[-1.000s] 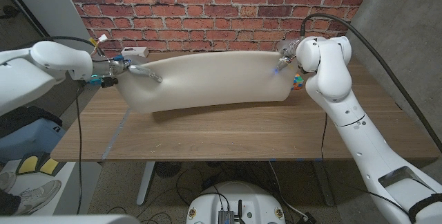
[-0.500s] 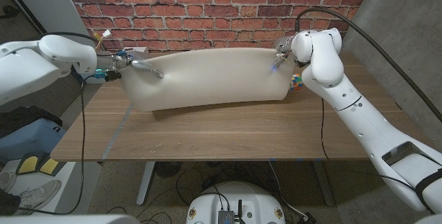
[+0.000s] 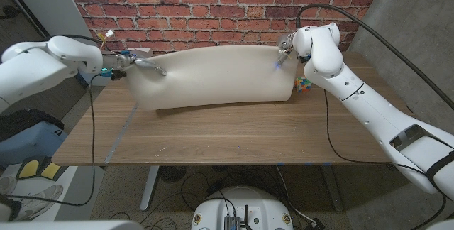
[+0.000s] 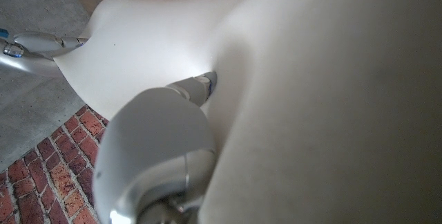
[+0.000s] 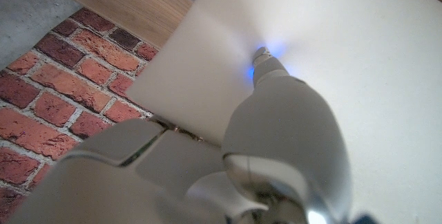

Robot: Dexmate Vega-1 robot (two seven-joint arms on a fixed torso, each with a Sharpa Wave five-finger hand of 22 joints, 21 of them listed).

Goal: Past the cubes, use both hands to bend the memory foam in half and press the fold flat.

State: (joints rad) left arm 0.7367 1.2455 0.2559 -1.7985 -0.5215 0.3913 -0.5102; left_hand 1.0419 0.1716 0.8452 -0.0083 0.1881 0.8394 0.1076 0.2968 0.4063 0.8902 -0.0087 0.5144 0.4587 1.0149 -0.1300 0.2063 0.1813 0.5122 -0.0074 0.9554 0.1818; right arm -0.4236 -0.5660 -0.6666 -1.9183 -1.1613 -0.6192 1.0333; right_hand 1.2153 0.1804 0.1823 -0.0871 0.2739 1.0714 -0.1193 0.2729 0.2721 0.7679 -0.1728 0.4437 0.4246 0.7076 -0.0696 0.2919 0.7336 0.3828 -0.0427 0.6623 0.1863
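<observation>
Two grips: we see each hand pinching one upper corner of the memory foam (image 3: pixel 213 77).
Left fingers: one finger (image 4: pixel 197 89) presses into the sheet face and dents it; left hand (image 3: pixel 138 64) holds the left corner.
Right fingers: a fingertip (image 5: pixel 266 65) lit blue sinks into the foam; right hand (image 3: pixel 285 54) holds the right corner.
Foam position: raised on edge over the far half of the wooden table (image 3: pixel 213 138), spanning from hand to hand, lower edge sagging toward the tabletop.
Cube: a coloured cube (image 3: pixel 303 83) sits just beside the foam's right end — we cannot tell whether they touch.
Handling: we judge the sheet soft, light and slow to recover; it bows under its own weight.
Hold points: corners, gripped deep — a shallow pinch may slip as the foam compresses.
</observation>
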